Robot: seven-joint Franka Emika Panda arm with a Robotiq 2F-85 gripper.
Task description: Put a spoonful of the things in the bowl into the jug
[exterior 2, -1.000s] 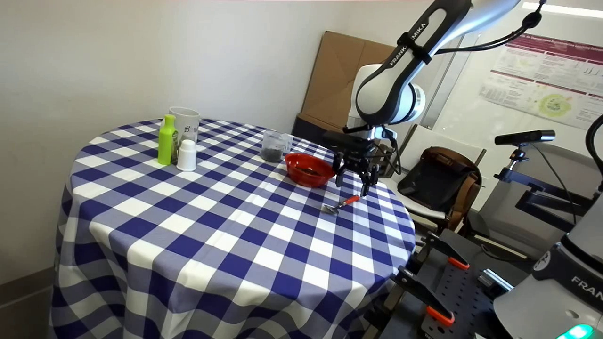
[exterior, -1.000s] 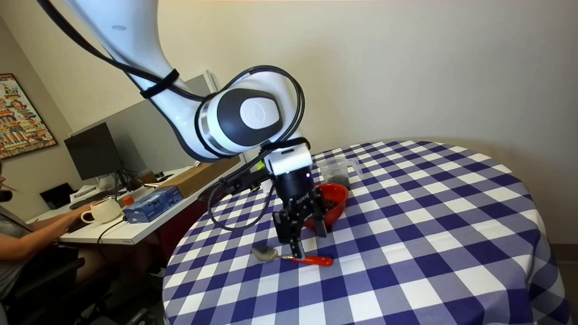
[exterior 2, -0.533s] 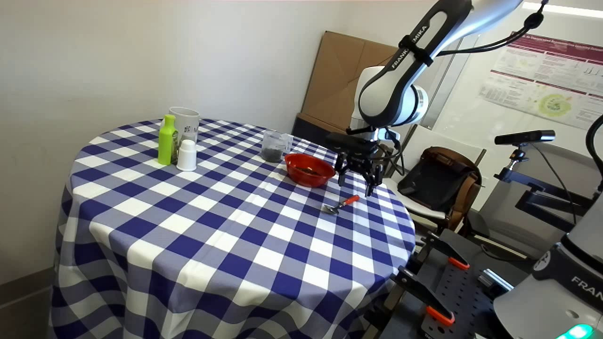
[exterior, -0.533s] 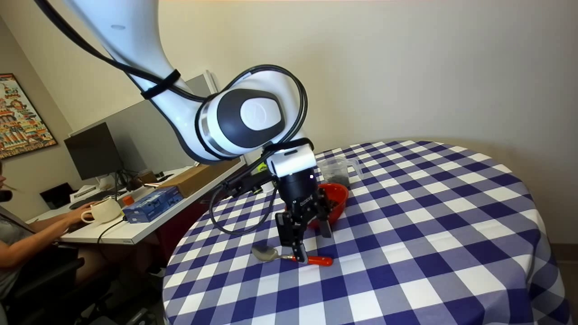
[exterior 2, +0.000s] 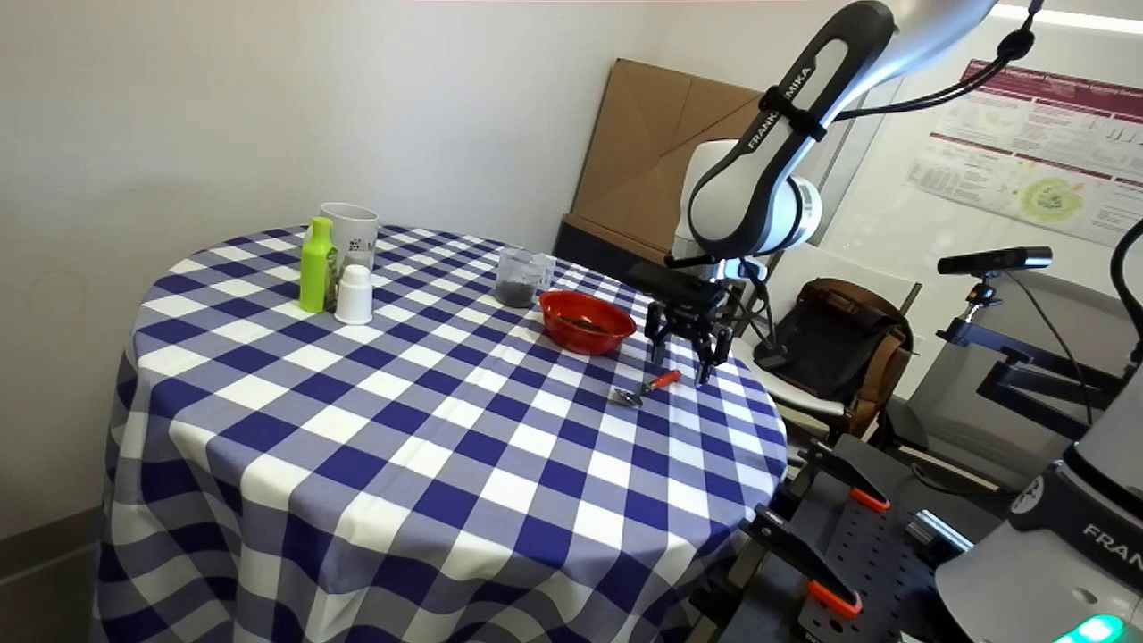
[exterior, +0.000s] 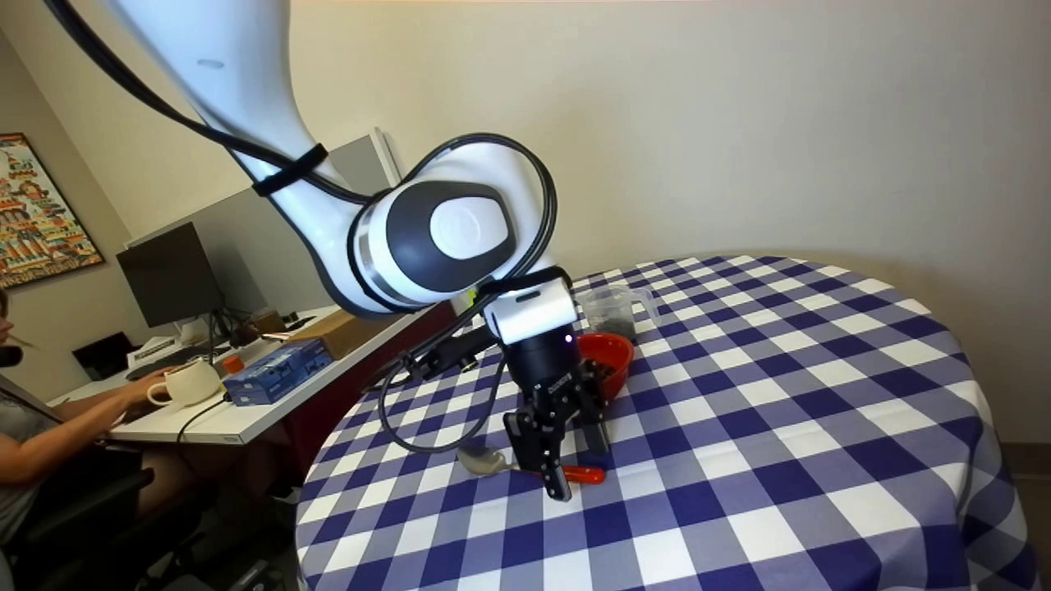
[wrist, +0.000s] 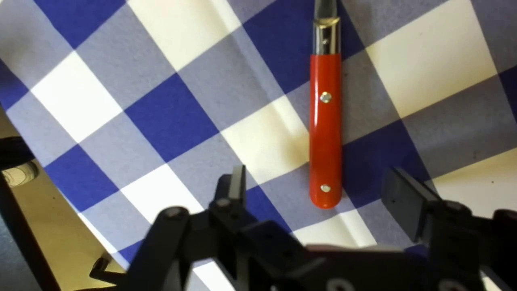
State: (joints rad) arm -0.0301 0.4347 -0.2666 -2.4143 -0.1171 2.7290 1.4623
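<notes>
"While the gripper (wrist: 322,188) sits low over the desk (exterior 2: 446,375), how do its fingers (wrist: 237,186) stand?"

"Wide apart. In the wrist view one is at about eight o'clock from the red handle of the spoon (wrist: 325,129), the other at about four, and checked cloth (wrist: 173,117) shows between each of them and the handle."

"Are they touching the cloth?"

"I can't tell how high they are."

"And how does the spoon lie?"

"Flat on the cloth. The wrist view has its rounded handle end toward six o'clock and its metal neck running past the top edge at twelve. In an exterior view its head (exterior 2: 626,397) points to roughly eight o'clock."

"Where is the red bowl (exterior 2: 580,342)?"

"In an exterior view, at about ten o'clock from the gripper, near but apart. Dark pieces (exterior 2: 585,324) lie in it."

"And the clear jug (exterior 2: 511,266)?"

"Near the red bowl, at about ten o'clock from it, upright. Something dark (exterior 2: 516,293) sits in its lower part, too small to make out."

"What else is on the desk?"

"Well apart, toward nine o'clock from the clear jug, a green bottle (exterior 2: 314,272). A small white container (exterior 2: 354,302) is just beside it at four o'clock, and a white tub (exterior 2: 359,234) stands behind, at about one."
</notes>
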